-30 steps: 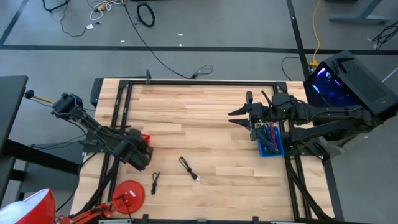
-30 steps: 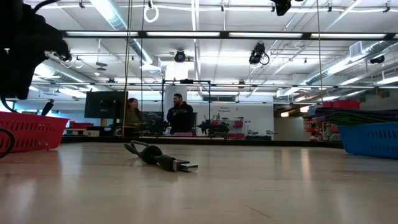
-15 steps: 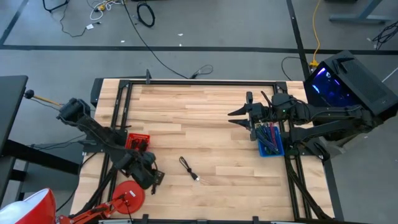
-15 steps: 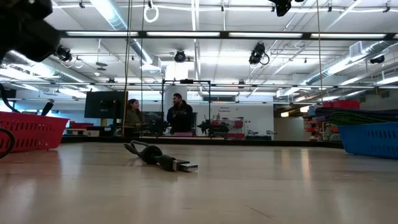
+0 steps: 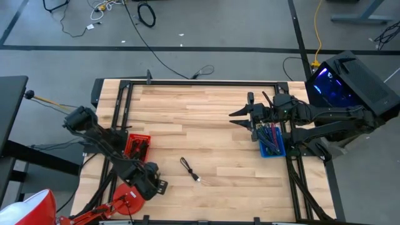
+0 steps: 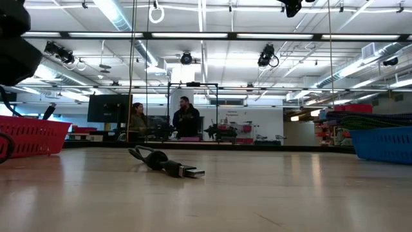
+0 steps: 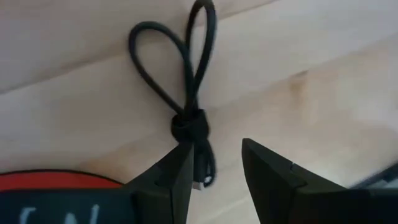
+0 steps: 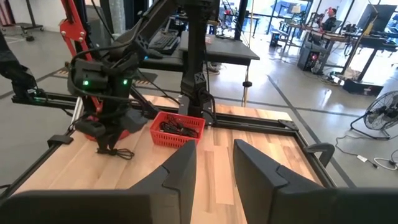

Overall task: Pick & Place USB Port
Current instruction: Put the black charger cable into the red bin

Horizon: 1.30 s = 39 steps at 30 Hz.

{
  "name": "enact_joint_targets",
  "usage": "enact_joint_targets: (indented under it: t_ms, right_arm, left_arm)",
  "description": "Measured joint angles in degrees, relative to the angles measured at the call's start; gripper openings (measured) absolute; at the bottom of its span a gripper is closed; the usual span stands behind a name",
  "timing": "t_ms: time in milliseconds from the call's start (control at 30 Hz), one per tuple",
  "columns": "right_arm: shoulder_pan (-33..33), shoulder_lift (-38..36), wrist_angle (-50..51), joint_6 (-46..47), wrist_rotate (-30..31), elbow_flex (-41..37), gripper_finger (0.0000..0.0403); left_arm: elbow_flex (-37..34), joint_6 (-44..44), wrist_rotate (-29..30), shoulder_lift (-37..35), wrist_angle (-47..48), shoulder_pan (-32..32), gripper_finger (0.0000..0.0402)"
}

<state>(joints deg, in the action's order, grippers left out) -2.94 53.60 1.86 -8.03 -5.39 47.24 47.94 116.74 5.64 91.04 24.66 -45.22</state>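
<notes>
Fingers (image 7: 177, 180) on my left gripper (image 7: 214, 180) stand apart with a clear gap, nothing held; the tail end of the bundled black cable (image 7: 186, 93) lies in that gap on the table, loops fanning out beyond the tie. Not touching it yet, as far as I can judge. From above, left gripper (image 5: 150, 184) hangs over the table's near-left part, hiding that cable, beside the red disc (image 5: 128, 199). Red basket (image 5: 136, 145) sits just behind it. A second black cable (image 5: 189, 170) lies loose near the table's middle. To do this well, I judge: centre on the tied knot rather than the thin tail, come straight down, close only when both fingers bracket the bundle, else the loops will slip out sideways. Right gripper (image 5: 242, 117) waits over the far-right part by the blue basket (image 5: 272, 142); its fingers (image 8: 180, 174) stand parted with empty space between, holding nothing.
</notes>
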Motion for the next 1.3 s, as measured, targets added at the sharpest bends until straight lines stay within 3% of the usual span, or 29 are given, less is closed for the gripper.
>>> enact_joint_targets:
  t_ms: [500,600,733,867,967,1133,1300]
  right_arm:
    - [0.03,0.34,-0.1,-0.2,-0.04,0.0,0.0107]
    - [0.03,0.58,0.0,-0.48,-0.04,0.0,0.0107]
    - [0.04,0.74,0.0,-0.67,-0.04,0.0,0.0107]
    - [0.04,0.76,-0.04,-0.92,-0.04,0.0,0.0107]
    - [0.02,0.76,-0.04,-1.41,-0.02,0.0,0.0107]
    - [0.02,0.76,0.0,-1.44,-0.02,0.0,0.0107]
    - [0.02,0.79,0.05,-1.3,-0.02,0.0,0.0107]
  left_arm:
    - [0.25,0.37,-2.47,5.39,1.52,1.88,0.0135]
    - [0.28,-1.49,-3.12,5.84,1.83,2.06,0.0111]
    - [0.2,-3.26,-3.48,5.77,2.05,2.26,0.0033]
    - [1.18,-4.94,-2.69,5.93,2.49,2.31,0.0026]
    - [3.78,-8.74,-0.55,6.19,4.46,2.55,0.0026]
    - [13.16,-14.59,12.7,6.25,14.24,3.69,0.0026]
    - [22.6,-19.02,16.78,6.24,28.46,3.76,0.0026]
